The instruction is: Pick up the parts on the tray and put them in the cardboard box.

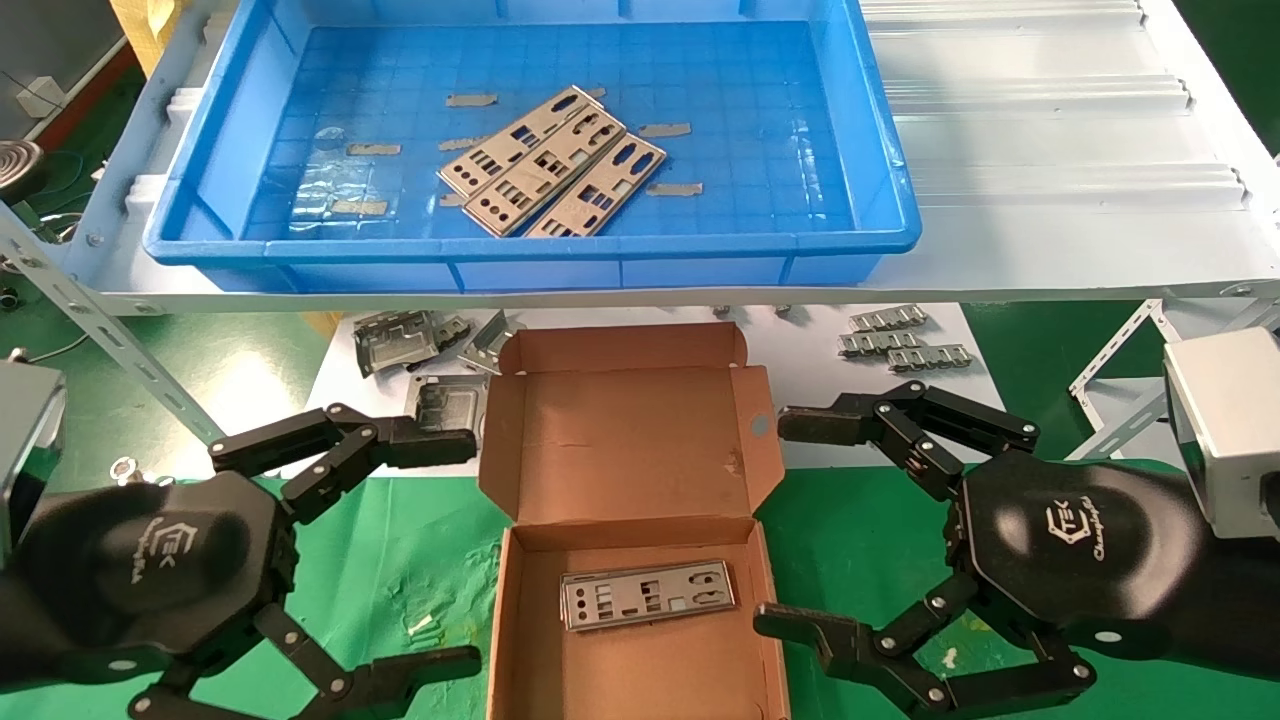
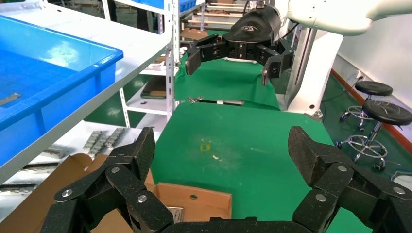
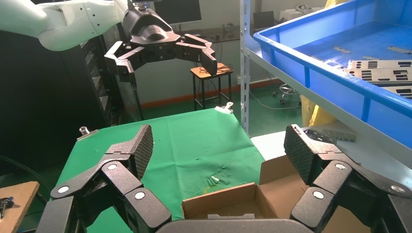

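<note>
Both hands sit lowest in the head view, flanking the cardboard box (image 1: pixel 630 520) over green cloth (image 1: pixel 400 570). Left hand (image 1: pixel 450 545): matte black, hexagonal palm housing, jointed link fingers with silver rivets, spread wide and holding nothing. Right hand (image 1: pixel 785 520): same build, also spread wide and empty, fingertips pointing toward the box's right wall. Finger pads (image 3: pixel 144 145) show a fine dimpled rubbery texture in the wrist views.

Box is brown corrugated board, lid hinged open and tilted back toward the tray, side flaps standing up, a small round hole in the right flap. One part (image 1: pixel 648 594) lies flat on the box floor: thin silvery rectangular metal plate punched with round and rectangular cutouts, slightly tilted.

Blue tray (image 1: pixel 880 215) rests on a raised white shelf (image 1: pixel 1050 170) beyond the box: glossy plastic, shallow, grid-moulded floor, short grey tape scraps scattered about. Three more parts (image 1: pixel 553 163) lie near its middle, beige-silver, set diagonally side by side with edges overlapping.

On the white surface (image 1: pixel 800 350) under the shelf: grey boxy sheet-metal brackets (image 1: pixel 400 340) left of the box lid, one beside the left hand's upper finger; three small ridged metal strips (image 1: pixel 900 340) to the right, well apart from the box.
</note>
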You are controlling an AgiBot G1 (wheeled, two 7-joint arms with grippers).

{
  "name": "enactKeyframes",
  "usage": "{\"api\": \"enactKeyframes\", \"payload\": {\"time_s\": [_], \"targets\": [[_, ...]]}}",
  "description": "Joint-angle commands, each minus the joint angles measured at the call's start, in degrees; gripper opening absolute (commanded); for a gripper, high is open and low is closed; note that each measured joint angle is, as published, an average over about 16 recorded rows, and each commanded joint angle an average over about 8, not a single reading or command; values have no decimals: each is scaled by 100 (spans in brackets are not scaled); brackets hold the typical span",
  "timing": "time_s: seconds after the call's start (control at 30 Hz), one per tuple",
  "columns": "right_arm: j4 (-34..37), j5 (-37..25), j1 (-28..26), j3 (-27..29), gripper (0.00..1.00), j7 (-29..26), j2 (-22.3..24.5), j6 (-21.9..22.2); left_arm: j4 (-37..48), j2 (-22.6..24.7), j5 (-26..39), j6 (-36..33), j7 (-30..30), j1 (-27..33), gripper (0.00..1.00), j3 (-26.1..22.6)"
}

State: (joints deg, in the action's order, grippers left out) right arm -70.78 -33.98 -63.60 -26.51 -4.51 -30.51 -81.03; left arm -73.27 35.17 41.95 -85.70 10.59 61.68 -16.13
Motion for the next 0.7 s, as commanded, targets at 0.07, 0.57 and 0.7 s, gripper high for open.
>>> {"api": "enactKeyframes", "payload": {"time_s": [0.07,0.57,0.7], "targets": [[0,0,0,0,100,0,0,0,0,0,0,0,0,0,100,0],[0,0,0,0,100,0,0,0,0,0,0,0,0,0,100,0],[0,0,0,0,100,0,0,0,0,0,0,0,0,0,100,0]]}}
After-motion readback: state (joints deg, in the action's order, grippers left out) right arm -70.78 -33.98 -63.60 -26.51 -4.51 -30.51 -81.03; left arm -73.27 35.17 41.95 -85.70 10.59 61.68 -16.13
